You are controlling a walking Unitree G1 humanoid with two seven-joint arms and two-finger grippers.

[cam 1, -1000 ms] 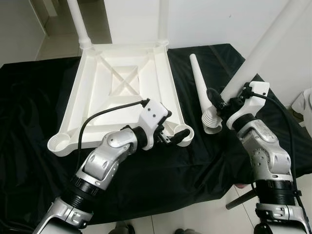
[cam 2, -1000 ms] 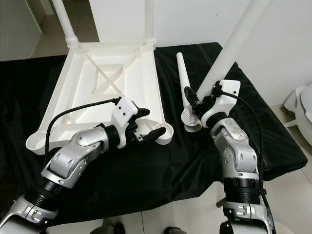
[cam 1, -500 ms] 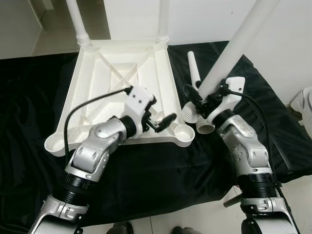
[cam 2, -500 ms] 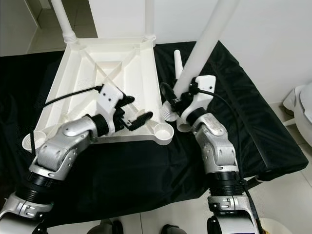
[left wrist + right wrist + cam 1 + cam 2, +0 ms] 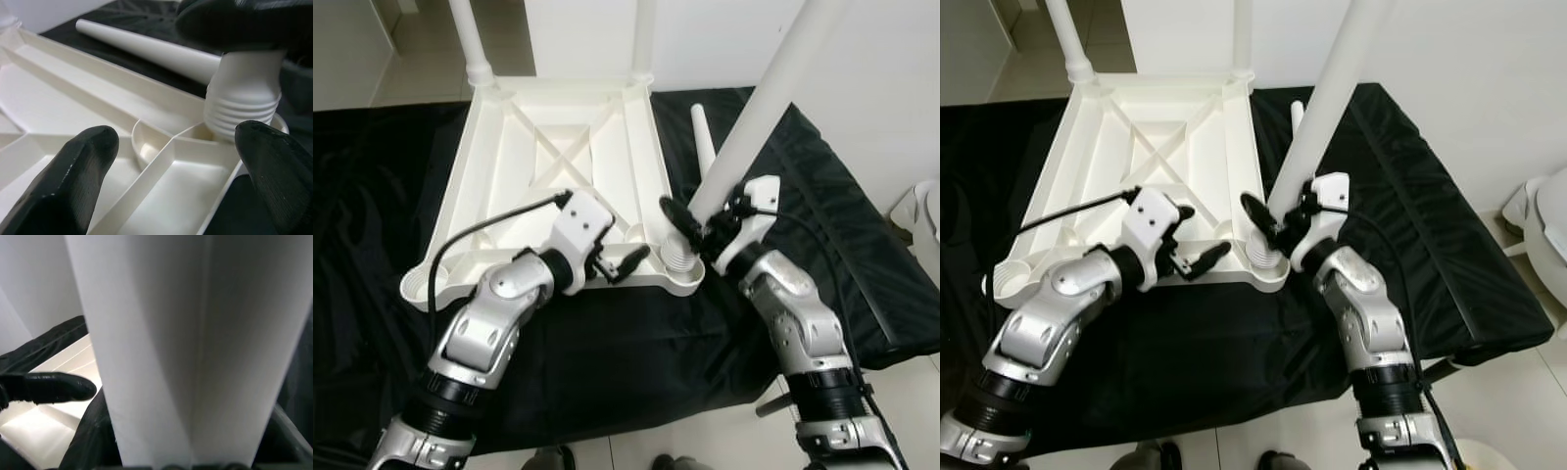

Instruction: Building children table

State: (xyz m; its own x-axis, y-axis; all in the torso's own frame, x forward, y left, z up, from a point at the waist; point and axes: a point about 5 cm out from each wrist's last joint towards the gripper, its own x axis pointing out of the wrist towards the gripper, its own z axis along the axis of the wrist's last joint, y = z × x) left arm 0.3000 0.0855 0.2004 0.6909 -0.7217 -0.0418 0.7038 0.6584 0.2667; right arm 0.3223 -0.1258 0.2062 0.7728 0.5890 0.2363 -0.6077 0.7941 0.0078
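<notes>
The upturned white plastic children's tabletop (image 5: pixel 558 171) lies on a black cloth (image 5: pixel 607 362) with two white legs already standing in its far corner sockets. The right gripper (image 5: pixel 697 225) is clamped on the lower part of a long white plastic table leg (image 5: pixel 759 113), and since a second ago it has carried that leg leftward from above the cloth to the tabletop's near right corner. The leg's ribbed base (image 5: pixel 243 105) now sits at the round corner socket (image 5: pixel 683 274), tilted; whether it is fully seated cannot be told. Another white tapered leg (image 5: pixel 703 137) lies flat on the cloth just beside the tabletop's right edge. The left gripper (image 5: pixel 625 259) has drawn back slightly and hovers, fingers (image 5: pixel 83 171) spread wide and empty, over the tabletop's near rim beside that socket.
</notes>
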